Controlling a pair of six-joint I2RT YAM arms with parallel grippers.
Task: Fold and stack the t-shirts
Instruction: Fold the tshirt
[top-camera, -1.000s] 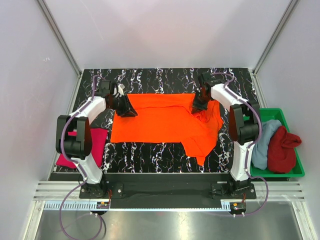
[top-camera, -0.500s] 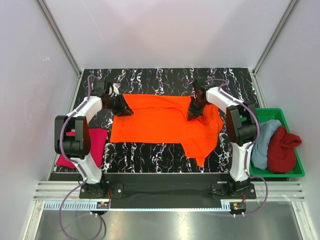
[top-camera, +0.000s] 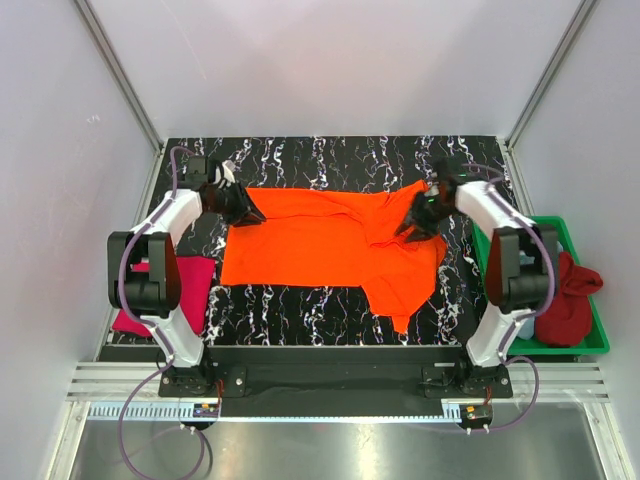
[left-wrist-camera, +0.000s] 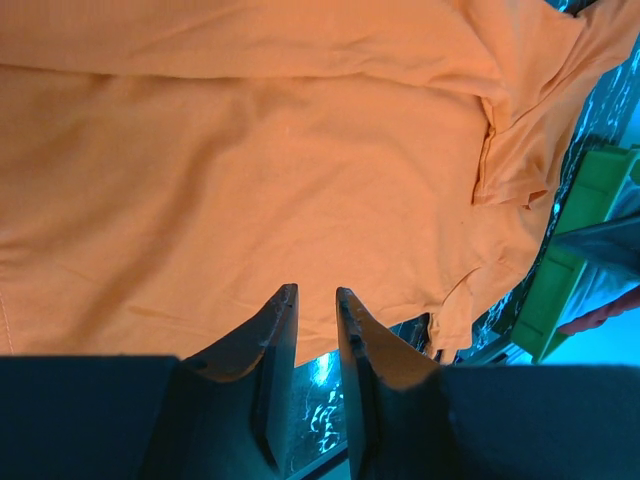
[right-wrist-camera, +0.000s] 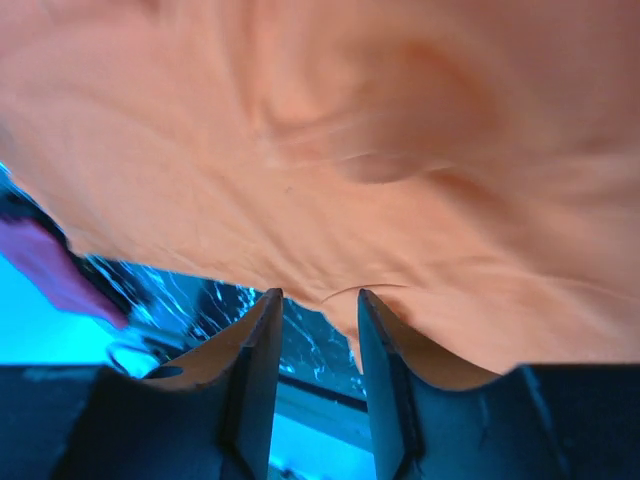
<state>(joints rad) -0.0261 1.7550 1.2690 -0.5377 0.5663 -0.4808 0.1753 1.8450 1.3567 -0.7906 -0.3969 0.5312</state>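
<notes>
At the lower left of the top view, one magenta-pink t-shirt (top-camera: 197, 285) was seen lying on the surface (top-camera: 330, 160), partly hidden behind the left arm. At the lower right, one green tray (top-camera: 585, 345) was seen with one dark red t-shirt (top-camera: 568, 300) bundled in it. The rest of the tray was hidden behind the right arm.

One orange t-shirt (top-camera: 310, 245) was spread across the middle of the frame. Its left part lay flat, its right part was rumpled, and a flap trailed toward the lower right. Four t-shirts were counted in all, along with one tray and two tools. The fourth shirt, a light blue one in the tray, was mostly hidden behind the right arm.

At the shirt's upper left corner, the left tool (left-wrist-camera: 315, 292) was set narrow, with its gap empty above the cloth. The cloth was not pinched. At the upper right, the right tool (right-wrist-camera: 317, 295) was parted over the hem and nothing was held in it. The marbled surface showed between its fingers.

The step in hand was judged to be flattening the orange shirt before any fold, so the task was judged to be at an early stage. For the next move, a fresh hold by the right tool on the rumpled right side was judged to be needed. The cloth would then have to be drawn outward against the left corner until it lay smooth.
</notes>
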